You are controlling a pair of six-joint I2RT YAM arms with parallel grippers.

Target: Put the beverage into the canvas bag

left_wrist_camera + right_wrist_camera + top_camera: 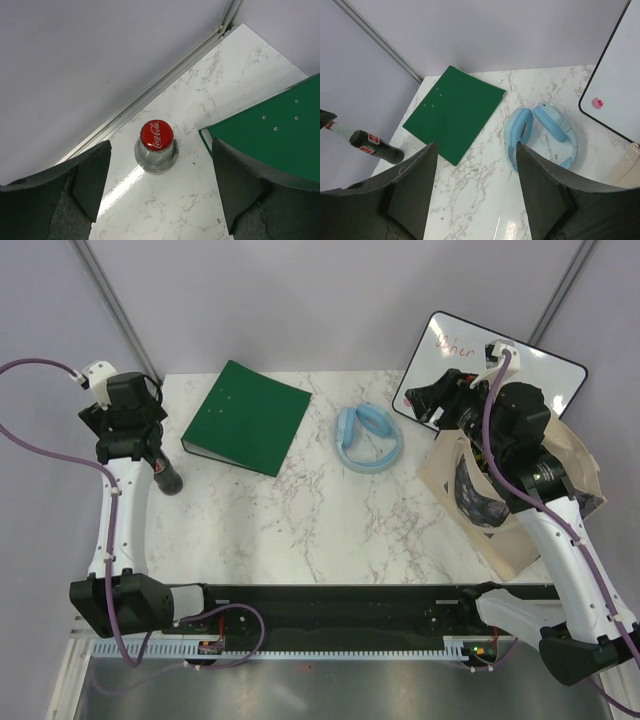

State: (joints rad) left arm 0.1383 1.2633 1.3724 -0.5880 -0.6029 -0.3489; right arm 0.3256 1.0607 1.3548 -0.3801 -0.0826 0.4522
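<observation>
Left wrist view looks down on the small dark glass bottle with a red cap [156,144], standing upright at the far left, beside the flat green folder [270,135]. The left gripper [161,182] hangs over it, jaws wide apart, empty. The right gripper [476,190] is spread and empty too. This looks like the grabbing step. Next: go down, squeeze the bottle, and carry it to the tall tan cloth bag [515,545], near right.
</observation>
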